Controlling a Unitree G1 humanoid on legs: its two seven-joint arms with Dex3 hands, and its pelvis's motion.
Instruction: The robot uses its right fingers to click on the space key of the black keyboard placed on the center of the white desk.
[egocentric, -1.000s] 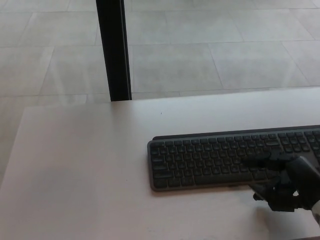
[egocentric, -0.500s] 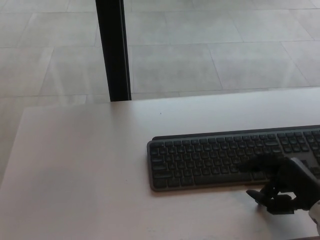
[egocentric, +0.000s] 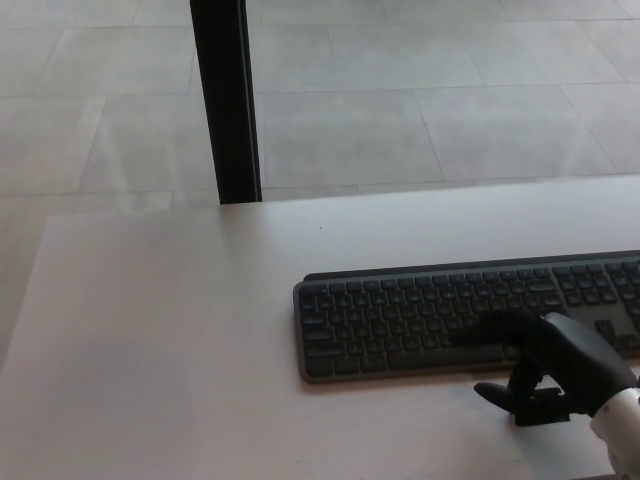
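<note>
A black keyboard lies flat on the white desk, reaching from the middle to the right edge of the head view. My right hand comes in from the lower right and lies over the keyboard's front rows. Its two fingers stretch left onto the bottom rows near the long space key. The thumb hangs below the keyboard's front edge, over the desk. The hand holds nothing. I cannot make out whether a fingertip presses a key. My left hand does not show.
A black vertical post stands behind the desk's far edge at upper left. Beyond the desk lies a pale tiled floor. The desk's left edge runs down at the far left.
My right hand has slid left along the keyboard's front rows, its fingers reaching farther toward the middle of the keyboard. The keyboard has not moved.
</note>
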